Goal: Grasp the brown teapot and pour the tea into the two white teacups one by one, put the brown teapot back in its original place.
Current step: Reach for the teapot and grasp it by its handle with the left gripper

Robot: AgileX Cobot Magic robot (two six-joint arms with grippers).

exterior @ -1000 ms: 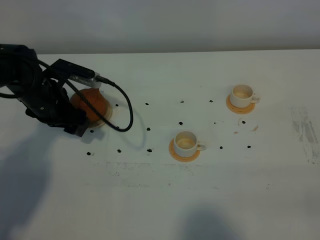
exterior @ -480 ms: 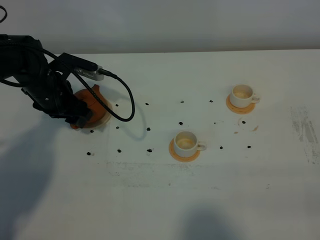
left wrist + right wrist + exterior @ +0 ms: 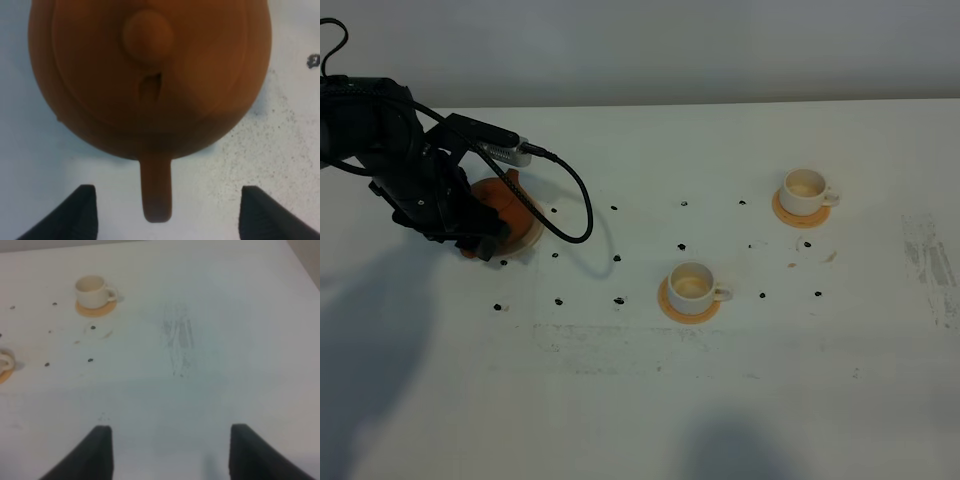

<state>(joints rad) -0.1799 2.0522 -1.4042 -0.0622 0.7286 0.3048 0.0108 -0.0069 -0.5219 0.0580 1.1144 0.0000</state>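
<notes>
The brown teapot (image 3: 510,203) stands on the cream plate (image 3: 532,236) at the table's left. My left gripper (image 3: 480,230) hovers over it, open. In the left wrist view the teapot (image 3: 150,75) fills the frame and its straight handle (image 3: 156,192) points between the spread fingertips (image 3: 75,215) of the left gripper (image 3: 167,215), untouched. Two white teacups stand on orange-tan coasters, one in the middle (image 3: 692,285) and one at the far right (image 3: 805,187). My right gripper (image 3: 172,452) is open and empty above bare table; the far cup (image 3: 92,287) shows in its view. No tea is visible.
A black cable (image 3: 570,205) loops from the left arm past the teapot. Small black marks (image 3: 617,258) dot the white table (image 3: 640,400). A grey scuffed patch (image 3: 930,260) lies near the right edge. Shadows fall on the front left and front middle.
The left arm has shifted a little toward the far side over the teapot, and its cable loop has moved with it. The teapot and the cups stay where they were.
</notes>
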